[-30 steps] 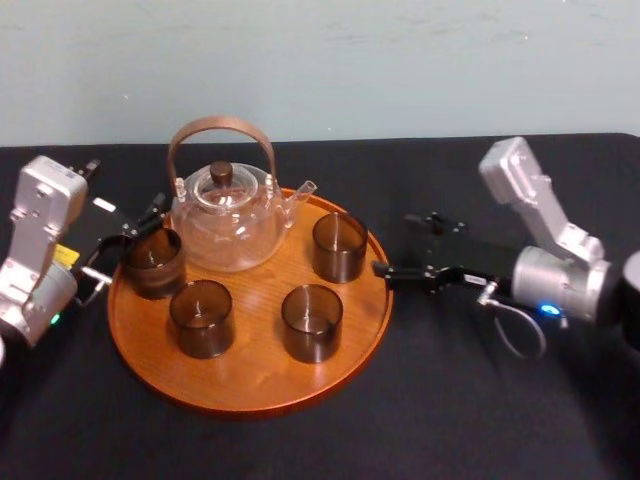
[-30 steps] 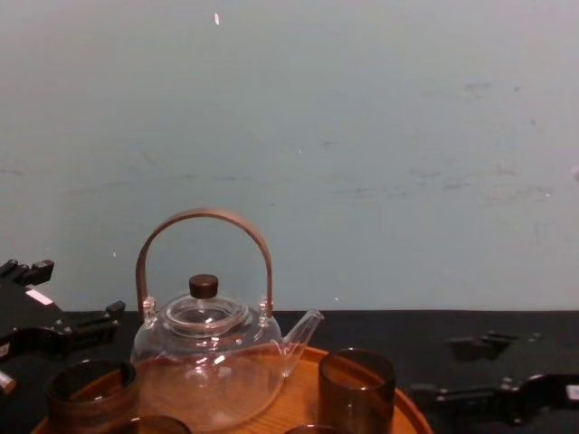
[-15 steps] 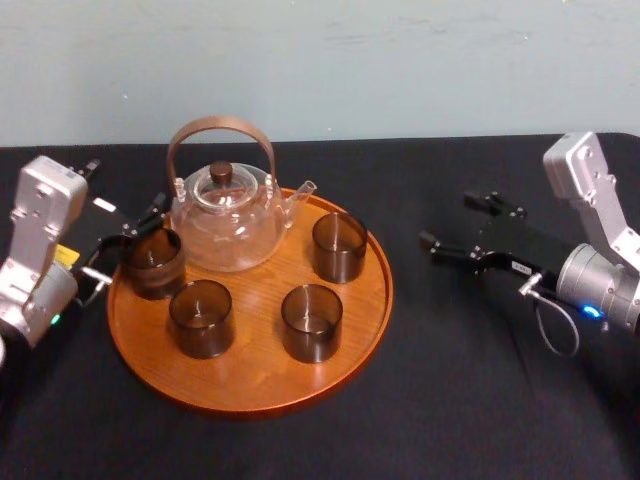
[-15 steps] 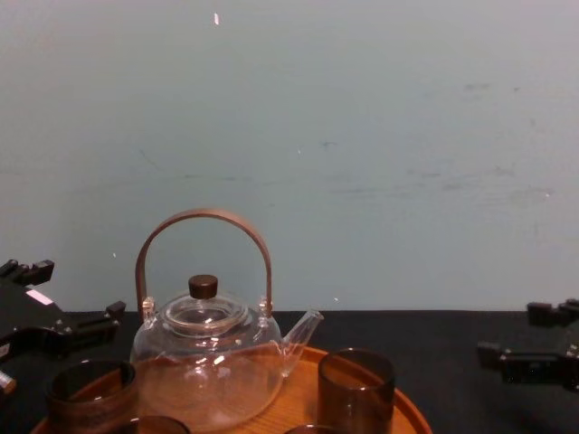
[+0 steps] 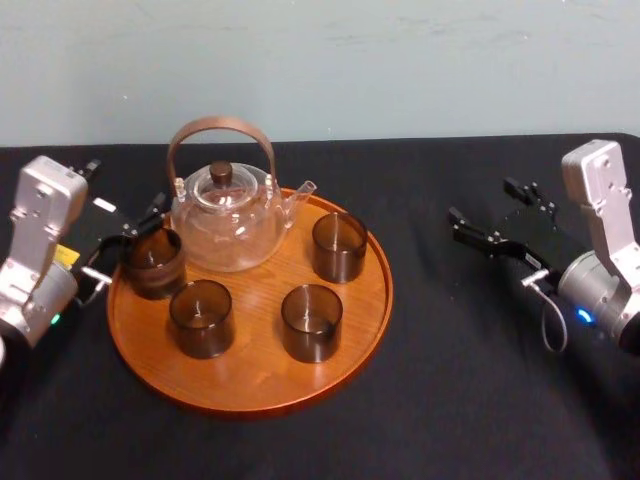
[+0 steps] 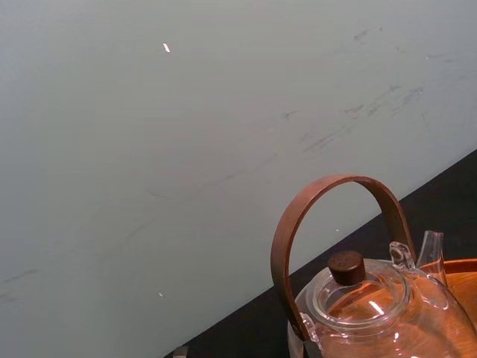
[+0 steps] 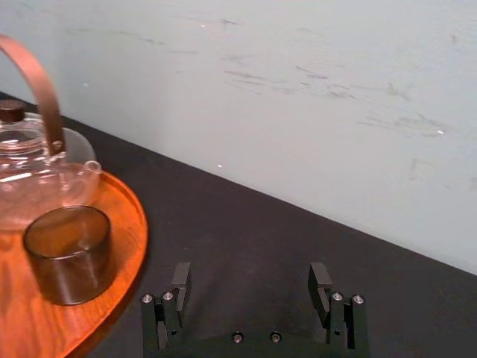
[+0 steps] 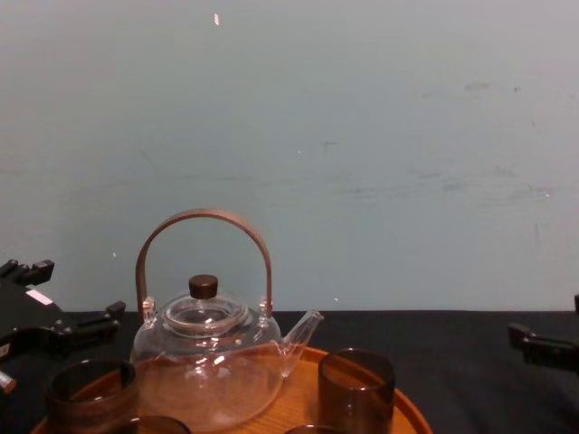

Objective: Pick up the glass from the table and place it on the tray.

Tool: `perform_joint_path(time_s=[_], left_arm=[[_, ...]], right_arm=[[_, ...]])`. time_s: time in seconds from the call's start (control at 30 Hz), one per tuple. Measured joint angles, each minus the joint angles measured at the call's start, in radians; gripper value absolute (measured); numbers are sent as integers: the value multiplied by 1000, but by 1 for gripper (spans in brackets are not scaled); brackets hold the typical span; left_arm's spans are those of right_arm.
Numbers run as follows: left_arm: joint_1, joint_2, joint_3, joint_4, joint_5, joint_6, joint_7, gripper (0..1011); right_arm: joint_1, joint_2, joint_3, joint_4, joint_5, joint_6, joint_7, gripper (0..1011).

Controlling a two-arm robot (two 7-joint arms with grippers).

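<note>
Four glasses [image 5: 311, 322] on tray [image 5: 252, 398], head view.

Your left arm [image 5: 38, 235] and right arm [image 5: 603, 215]: silver-grey casings. Yellow label [image 5: 66, 256] on the left; blue light [image 5: 583, 316], looped grey cable [image 5: 546, 330] and black right gripper [image 7: 250, 273] with silver screws [image 7: 237, 337].

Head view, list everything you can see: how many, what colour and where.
round orange-brown wooden tray: one, orange-brown, on the table, left of centre
clear glass teapot with a brown arched handle: one, clear with a dark knob, far side of the tray
dark smoked-glass cups: four, brownish-grey, upright on the tray, beside and in front of the teapot
black cloth-covered table: one, black, under everything
wall: one, pale blue-green, behind the table
left gripper: one, black, at the tray's left rim by the leftmost cup, fingers open
right gripper: one, black, right of the tray, fingers open, empty
</note>
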Motion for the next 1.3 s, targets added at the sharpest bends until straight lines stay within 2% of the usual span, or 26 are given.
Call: perform_joint_path(time_s=[0.27, 0.53, 1.3], left_arm=[[0, 0, 0, 0, 0, 0, 0, 1001], [0, 0, 0, 0, 0, 0, 0, 1001], [0, 0, 0, 0, 0, 0, 0, 1001]], right_arm=[[-2, -41, 18, 60, -26, -54, -22, 1002], [1, -64, 32, 85, -40, -64, -24, 1002], [1, -62, 30, 85, -40, -64, -22, 1002]])
